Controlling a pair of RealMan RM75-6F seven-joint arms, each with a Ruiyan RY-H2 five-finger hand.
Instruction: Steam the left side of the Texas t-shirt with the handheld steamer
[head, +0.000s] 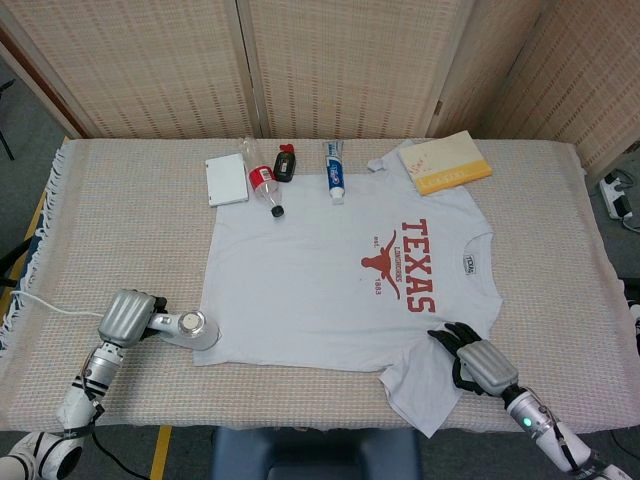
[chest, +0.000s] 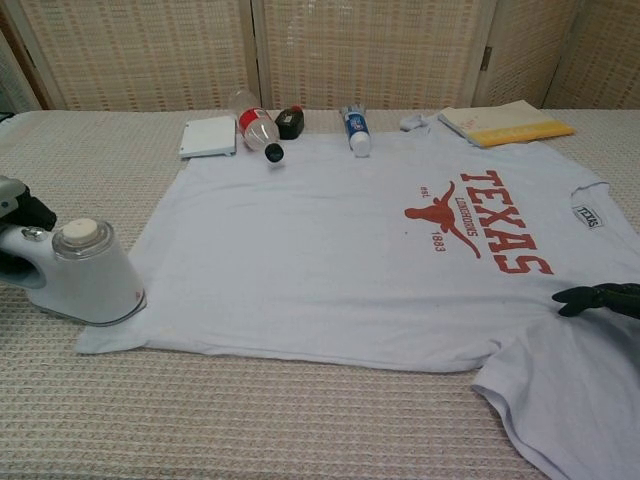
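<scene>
Steamer (head: 190, 328) sits at the t-shirt (head: 330, 290) near-left corner, gripped by left hand (head: 125, 317); right hand (head: 478, 361) presses near sleeve, fingers spread

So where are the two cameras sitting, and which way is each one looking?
Head view: sits high, looks steeply down on the whole table; both forearms show, the left hand holding the steamer, the right hand resting on the t-shirt.
Chest view: sits low at the table's near edge, looks across it toward the screens; only a bit of the left hand and the right fingertips show.
Both share the steamer, t-shirt, bottle and toothpaste tube.
</scene>
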